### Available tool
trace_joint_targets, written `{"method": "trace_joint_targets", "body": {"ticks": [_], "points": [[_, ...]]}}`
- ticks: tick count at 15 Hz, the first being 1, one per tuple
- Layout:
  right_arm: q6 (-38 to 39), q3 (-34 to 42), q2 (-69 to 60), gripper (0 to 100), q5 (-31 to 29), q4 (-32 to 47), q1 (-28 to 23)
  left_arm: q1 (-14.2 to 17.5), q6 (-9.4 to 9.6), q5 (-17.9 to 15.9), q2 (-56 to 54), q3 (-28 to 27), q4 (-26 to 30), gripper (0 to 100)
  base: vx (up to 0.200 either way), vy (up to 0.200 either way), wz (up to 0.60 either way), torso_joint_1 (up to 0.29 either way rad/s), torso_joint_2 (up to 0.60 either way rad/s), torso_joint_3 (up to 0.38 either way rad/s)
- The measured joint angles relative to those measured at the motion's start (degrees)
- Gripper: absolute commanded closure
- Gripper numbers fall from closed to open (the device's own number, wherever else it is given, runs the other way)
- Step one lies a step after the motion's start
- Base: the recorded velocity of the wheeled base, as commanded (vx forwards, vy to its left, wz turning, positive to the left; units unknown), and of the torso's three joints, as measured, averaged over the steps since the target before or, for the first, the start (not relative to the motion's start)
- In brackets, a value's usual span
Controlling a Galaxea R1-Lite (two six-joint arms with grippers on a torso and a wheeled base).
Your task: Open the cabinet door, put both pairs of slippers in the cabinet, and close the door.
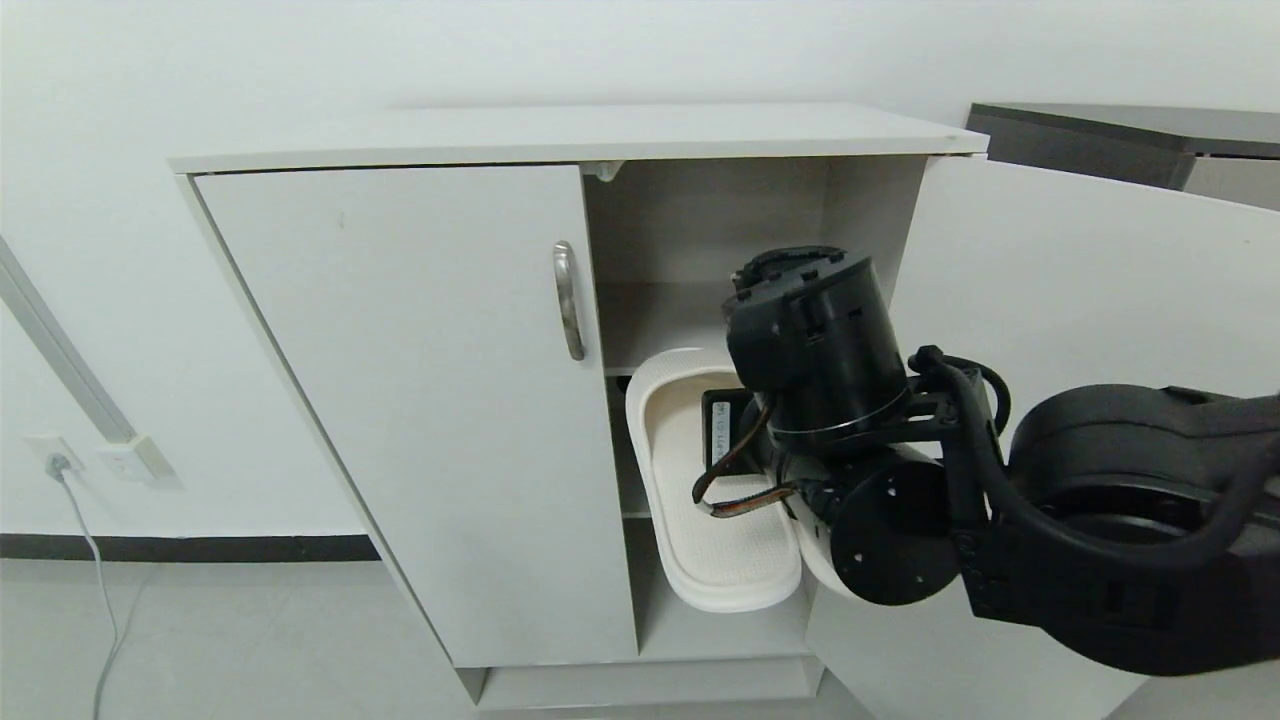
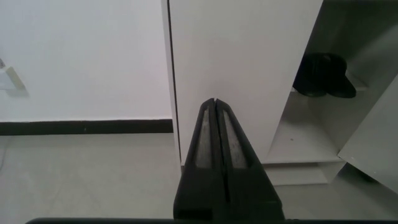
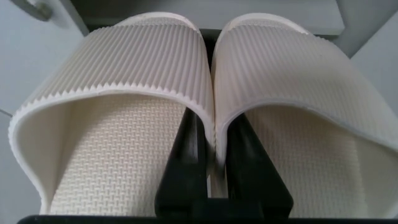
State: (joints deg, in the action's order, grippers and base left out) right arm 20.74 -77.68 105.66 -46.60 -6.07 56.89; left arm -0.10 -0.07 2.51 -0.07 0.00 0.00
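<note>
The right gripper (image 3: 214, 146) is pinched narrow on the touching inner straps of the cream slippers (image 3: 143, 68), at the open cabinet's (image 1: 400, 400) shelf. The left gripper (image 2: 214, 107), fingers pressed together, holds nothing.

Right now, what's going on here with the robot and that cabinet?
The robot's right claw is shut on a pair of cream slippers, pinched side by side, and holds them at the open right half of the cabinet. The right door is swung open; the left door is shut. A dark pair, apparently the other slippers, already sits inside. The left claw is shut on nothing, facing the cabinet.
</note>
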Motion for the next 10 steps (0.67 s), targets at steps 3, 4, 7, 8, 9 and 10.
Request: {"method": "trace_joint_targets", "body": {"ticks": [3,4,7,8,9,10], "points": [[-0.57,0.45,1.54,100,0.0,-1.58,-1.41,0.0,0.0,0.0,0.0,0.0,0.0,100,0.0,0.0,0.0,0.0,0.0,0.0],[-0.65,0.76,1.87,100,-0.02,-2.3,-1.61,0.02,0.0,0.02,0.0,0.0,0.0,100,0.0,0.0,0.0,0.0,0.0,0.0],[-1.52,1.41,2.76,100,-0.02,-5.28,-2.55,0.0,0.0,0.05,0.0,0.0,0.0,100,0.0,0.0,0.0,0.0,0.0,0.0],[-1.78,1.61,2.91,100,0.0,-5.67,-2.66,0.02,0.0,0.09,0.0,0.0,0.0,100,0.0,0.0,0.0,0.0,0.0,0.0],[-1.99,1.66,3.02,100,0.02,-5.8,-2.66,0.02,0.0,0.06,0.0,0.0,0.0,100,0.0,0.0,0.0,0.0,0.0,0.0],[-2.07,1.69,3.06,100,0.02,-5.85,-2.71,0.02,0.0,0.05,0.0,0.0,0.0,100,0.0,0.0,0.0,0.0,0.0,0.0]]}}
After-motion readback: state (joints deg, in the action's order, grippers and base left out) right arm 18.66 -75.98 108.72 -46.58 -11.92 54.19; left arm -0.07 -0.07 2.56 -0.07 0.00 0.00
